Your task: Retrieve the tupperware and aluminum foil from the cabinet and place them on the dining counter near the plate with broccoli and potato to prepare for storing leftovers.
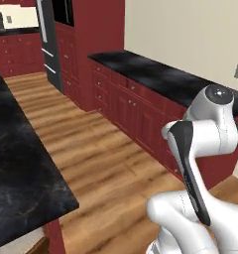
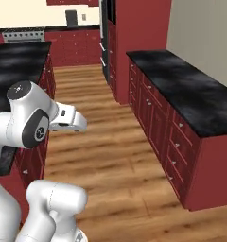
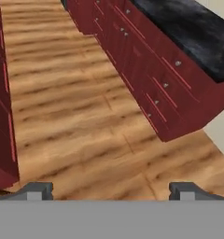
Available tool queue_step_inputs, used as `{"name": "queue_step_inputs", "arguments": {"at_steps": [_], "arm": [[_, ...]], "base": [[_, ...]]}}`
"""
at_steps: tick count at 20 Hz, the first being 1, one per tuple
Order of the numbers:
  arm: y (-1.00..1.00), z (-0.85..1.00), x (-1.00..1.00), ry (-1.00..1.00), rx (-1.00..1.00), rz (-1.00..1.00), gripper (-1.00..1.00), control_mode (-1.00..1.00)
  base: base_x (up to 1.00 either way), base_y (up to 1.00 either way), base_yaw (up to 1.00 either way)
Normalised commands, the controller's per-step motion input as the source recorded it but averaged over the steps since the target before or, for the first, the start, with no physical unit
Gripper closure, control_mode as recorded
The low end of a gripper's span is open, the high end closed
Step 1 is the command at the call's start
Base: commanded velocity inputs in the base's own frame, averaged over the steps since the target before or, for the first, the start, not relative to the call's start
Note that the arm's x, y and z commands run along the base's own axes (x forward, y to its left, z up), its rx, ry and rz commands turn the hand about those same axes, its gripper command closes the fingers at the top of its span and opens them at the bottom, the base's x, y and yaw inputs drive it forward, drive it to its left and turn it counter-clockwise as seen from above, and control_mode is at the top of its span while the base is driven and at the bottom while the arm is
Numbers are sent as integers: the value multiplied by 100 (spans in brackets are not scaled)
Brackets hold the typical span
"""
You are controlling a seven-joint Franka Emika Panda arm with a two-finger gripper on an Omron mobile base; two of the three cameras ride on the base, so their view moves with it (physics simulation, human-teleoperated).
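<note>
- The two small dark fingertips (image 3: 34, 190) of the two-finger gripper (image 3: 111, 191) sit nearest the hand camera, spread wide apart and released, with nothing between them but bare floor.
- The large black marbled stone dining counter (image 1: 22, 163) on its dark red base stands on the robot's left; its visible top carries nothing here.
- The light brown wooden plank floor (image 3: 81, 116) runs between that island and the wall units.
- The narrower black marbled wall counter (image 2: 186, 90) tops a row of dark red drawer units with small pale knobs (image 3: 146, 79) on the robot's right.
- Beyond it rises a tall dark red cabinet column (image 2: 134, 42).
- At the far end, what looks like a grey steel stove (image 2: 23, 34) is too small to be sure of.
</note>
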Motion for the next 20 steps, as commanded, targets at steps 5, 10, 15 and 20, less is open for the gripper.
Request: {"name": "queue_step_inputs", "arguments": {"at_steps": [5, 10, 15, 20], "arm": [[0, 0, 0, 0, 0, 0, -100, 100], [0, 0, 0, 0, 0, 0, -100, 100], [0, 0, 0, 0, 0, 0, -100, 100], [0, 0, 0, 0, 0, 0, -100, 100]], "base": [[100, -11, 34], [100, -2, 26], [100, -11, 17], [100, -17, 8]]}}
